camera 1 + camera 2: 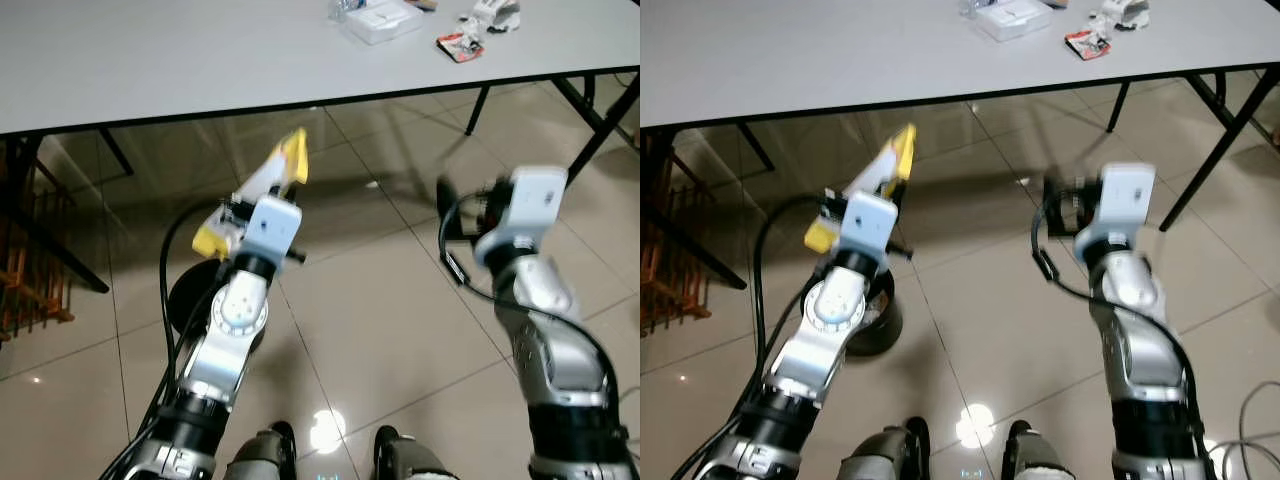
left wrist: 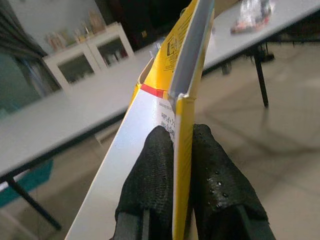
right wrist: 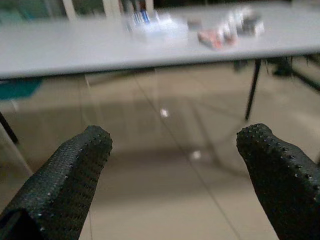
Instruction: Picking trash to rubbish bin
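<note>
My left gripper (image 2: 175, 137) is shut on a flattened yellow and white carton (image 2: 186, 70), with one black finger on each face. In the eye views the carton (image 1: 275, 175) is held up in the air over the tiled floor, in front of the table. A black round bin (image 1: 880, 312) stands on the floor below my left arm. My right gripper (image 3: 175, 145) is open with nothing between its fingers, raised in front of the table edge (image 1: 452, 205). A red and white wrapper (image 1: 460, 45), a clear plastic box (image 1: 380, 20) and a white crumpled piece (image 1: 495, 15) lie on the table.
The long white table (image 1: 200, 60) spans the far side, with black folding legs (image 1: 600, 125) at the right. A wooden rack (image 1: 25, 275) stands at the left. My feet are at the bottom on the glossy tiled floor (image 1: 380, 330).
</note>
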Robot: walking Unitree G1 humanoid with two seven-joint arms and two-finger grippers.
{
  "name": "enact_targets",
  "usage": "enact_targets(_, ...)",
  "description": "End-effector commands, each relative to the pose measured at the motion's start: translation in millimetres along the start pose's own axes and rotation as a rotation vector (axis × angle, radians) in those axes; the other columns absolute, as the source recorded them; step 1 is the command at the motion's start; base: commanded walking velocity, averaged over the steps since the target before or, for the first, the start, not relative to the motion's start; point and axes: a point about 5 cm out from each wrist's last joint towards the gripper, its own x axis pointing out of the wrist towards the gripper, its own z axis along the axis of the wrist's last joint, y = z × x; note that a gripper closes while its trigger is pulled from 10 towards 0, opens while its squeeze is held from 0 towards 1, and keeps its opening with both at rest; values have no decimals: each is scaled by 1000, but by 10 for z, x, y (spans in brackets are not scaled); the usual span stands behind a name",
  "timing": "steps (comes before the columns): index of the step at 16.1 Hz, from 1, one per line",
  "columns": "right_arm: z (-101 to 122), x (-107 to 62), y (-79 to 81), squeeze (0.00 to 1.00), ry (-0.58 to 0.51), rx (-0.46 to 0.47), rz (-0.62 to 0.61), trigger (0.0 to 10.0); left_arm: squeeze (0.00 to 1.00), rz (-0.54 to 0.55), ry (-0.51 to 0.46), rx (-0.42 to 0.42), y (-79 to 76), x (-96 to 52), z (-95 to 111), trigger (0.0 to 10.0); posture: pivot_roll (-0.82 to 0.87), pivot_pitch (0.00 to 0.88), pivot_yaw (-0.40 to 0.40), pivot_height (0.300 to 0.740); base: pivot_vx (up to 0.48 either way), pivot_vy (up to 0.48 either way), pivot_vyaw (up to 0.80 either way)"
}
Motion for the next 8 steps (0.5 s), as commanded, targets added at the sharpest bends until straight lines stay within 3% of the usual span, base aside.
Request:
enact_targets(1,-164,-36,-50,0,50,-9,-15,10000,0,-1,40,4,-13,-58,-130,10000,21,232,51,740,0,0,0)
enact_targets(4,-1025,-239,-224,0,321,-47,-43,10000,0,-71,266,55,-90,-350,-757,10000,24,226,55,740,0,0,0)
enact_targets(5,-1073,-257,-231,0,336,-40,-43,10000,0,-75,278,59,-92,-370,-788,10000,24,226,55,740,0,0,0)
enact_targets(8,-1660,-590,-354,0,566,-53,-68,10000,0,-114,497,49,-118,-736,-1255,10000,36,216,59,740,0,0,0)
